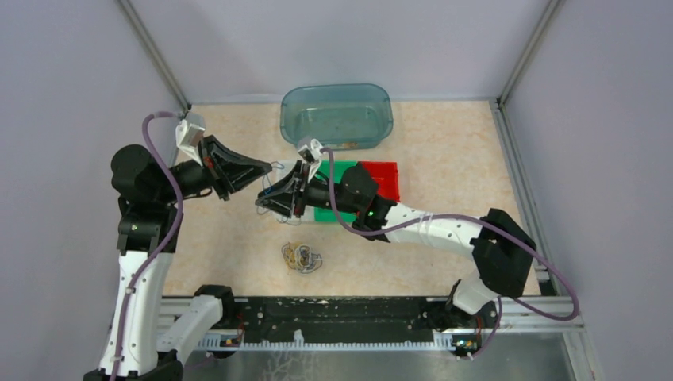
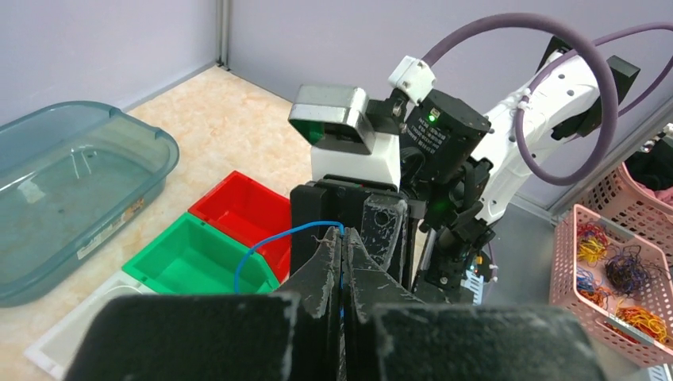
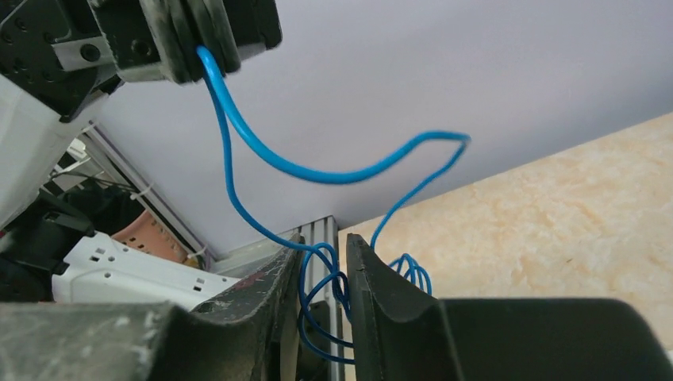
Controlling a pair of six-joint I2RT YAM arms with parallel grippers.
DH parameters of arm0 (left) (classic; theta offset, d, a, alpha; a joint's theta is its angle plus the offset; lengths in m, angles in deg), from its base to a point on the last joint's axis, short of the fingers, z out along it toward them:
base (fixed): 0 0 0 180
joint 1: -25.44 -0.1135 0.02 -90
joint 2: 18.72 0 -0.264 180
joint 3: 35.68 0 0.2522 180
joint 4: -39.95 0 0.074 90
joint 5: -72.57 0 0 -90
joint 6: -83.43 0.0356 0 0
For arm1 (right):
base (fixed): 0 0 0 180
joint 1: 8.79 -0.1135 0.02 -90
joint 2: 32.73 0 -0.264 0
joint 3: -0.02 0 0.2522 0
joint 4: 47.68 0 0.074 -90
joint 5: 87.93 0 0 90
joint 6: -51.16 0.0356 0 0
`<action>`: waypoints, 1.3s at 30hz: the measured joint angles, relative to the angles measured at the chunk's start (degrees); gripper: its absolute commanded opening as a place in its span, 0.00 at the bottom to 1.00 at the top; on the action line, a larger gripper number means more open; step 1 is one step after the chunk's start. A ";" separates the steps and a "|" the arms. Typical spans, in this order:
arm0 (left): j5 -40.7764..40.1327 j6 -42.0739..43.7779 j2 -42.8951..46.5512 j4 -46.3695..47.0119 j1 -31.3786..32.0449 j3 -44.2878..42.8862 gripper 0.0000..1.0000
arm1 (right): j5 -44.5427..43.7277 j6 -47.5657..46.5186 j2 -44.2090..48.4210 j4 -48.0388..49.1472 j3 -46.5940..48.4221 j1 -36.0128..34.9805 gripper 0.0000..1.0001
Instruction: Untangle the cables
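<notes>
both arms have white tube parts and chunky black joints. a thick purple cable [image 1: 179,208] runs along the left arm [image 1: 139,286], and another purple cable [image 2: 516,19] loops off the right arm [image 1: 432,226]. a tiny green light [image 2: 431,117] glows on the right arm. the left end effector [image 2: 341,238] and right end effector [image 3: 321,242] are black, each with 2 flat, scuffed fingers [image 3: 381,278] and a grey and white camera box [image 2: 333,119] on top.

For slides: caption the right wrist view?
Left gripper pinches a blue wire that droops into a tangle between the fingers of the open right gripper.

Loops of blue cable [image 3: 341,176] disappear behind the right gripper [image 3: 324,244].
</notes>
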 measured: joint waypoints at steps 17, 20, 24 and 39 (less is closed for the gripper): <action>-11.34 0.68 -0.66 7.15 0.00 -8.41 0.00 | -2.01 4.83 -0.59 8.33 -10.86 -2.03 0.30; -13.33 1.84 -1.09 9.14 0.02 -11.45 0.00 | -2.38 5.44 -0.61 9.60 -12.57 -2.47 0.29; -15.02 3.23 -2.03 10.91 0.00 -15.37 0.00 | -3.10 6.03 -1.14 10.47 -14.78 -2.64 0.28; -20.15 9.18 -3.93 14.73 0.02 -23.26 0.00 | -7.78 6.32 -3.08 10.67 -21.27 -2.75 0.61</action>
